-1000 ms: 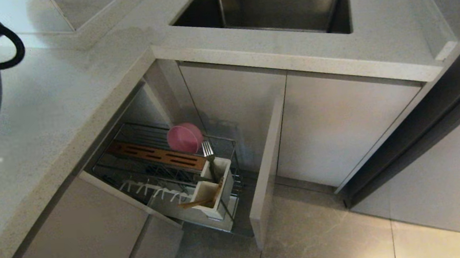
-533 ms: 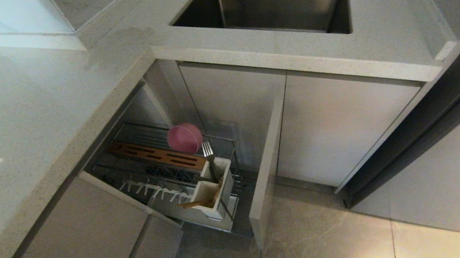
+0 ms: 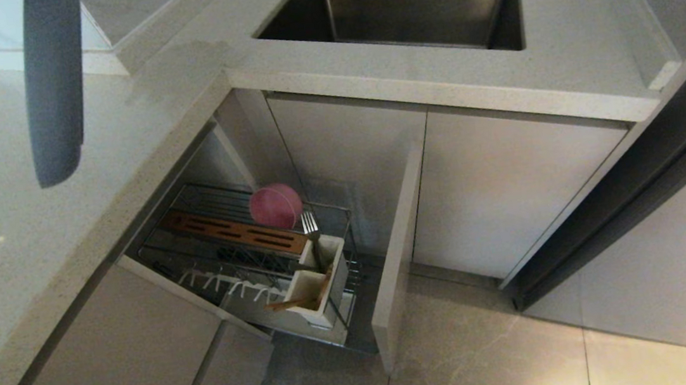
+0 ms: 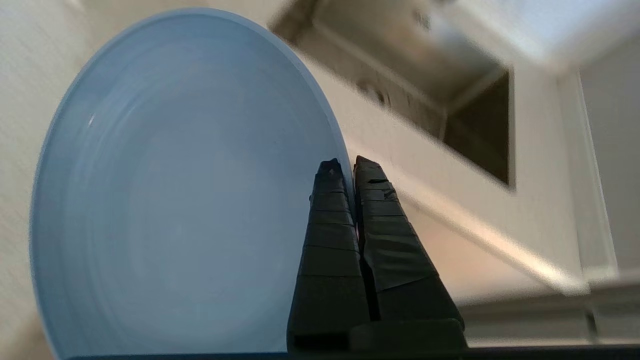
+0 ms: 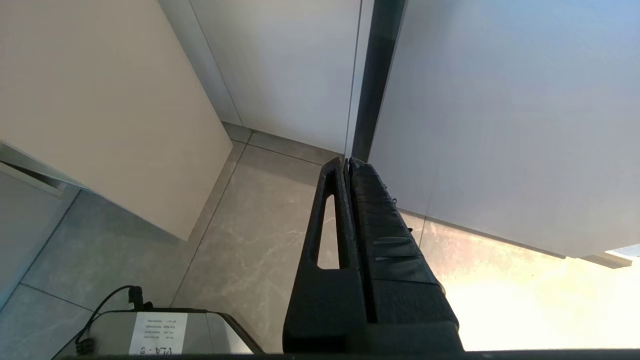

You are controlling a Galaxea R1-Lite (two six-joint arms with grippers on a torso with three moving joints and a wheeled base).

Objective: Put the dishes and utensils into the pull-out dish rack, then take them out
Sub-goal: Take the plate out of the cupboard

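Blue plate [image 4: 175,200], round, shallow, faintly ringed, smooth

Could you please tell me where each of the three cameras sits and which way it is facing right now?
Head: high up, looking down at the counter, sink and dish rack; the held blue plate shows edge-on.
Left wrist: behind the left end effector, shut on the plate's rim, sink beyond.
Right wrist: behind the shut right end effector, facing floor and cabinet doors.
Shared: head and left wrist both show plate and sink.

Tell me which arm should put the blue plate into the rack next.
Left. Its gripper is already shut on the blue plate, held above the counter. The right gripper is parked, shut, down near the floor.
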